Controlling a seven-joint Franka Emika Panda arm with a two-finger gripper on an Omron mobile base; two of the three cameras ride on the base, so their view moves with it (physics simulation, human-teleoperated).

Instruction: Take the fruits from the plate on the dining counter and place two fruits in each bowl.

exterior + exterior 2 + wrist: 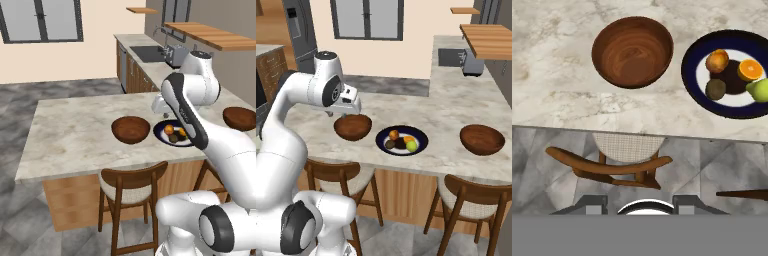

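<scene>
Four small fruits lie on the navy plate (pixel 698 50) on the dining counter (pixel 75 130): a red-orange one (pixel 717 61), an orange one (pixel 750 69), a brownish-green one (pixel 715 89) and a yellow-green one (pixel 759 90). The plate (pixel 421 145) sits between two wooden bowls, the left bowl (pixel 352 126) and the right bowl (pixel 482 139); both hold nothing. My gripper (pixel 344 116) hangs open, with nothing in it, above the counter's near edge, beside the left bowl (pixel 632 50) and left of the plate. In the left base view my arm hides part of the plate (pixel 161 131).
Wooden stools stand under the counter's near edge (pixel 336 172) (pixel 476 195), and one stool (pixel 612 160) is right below my hand. A toaster (pixel 473 65) and a sink (pixel 147 52) are on the far worktop. Bare counter stretches left of the left bowl (pixel 131 129).
</scene>
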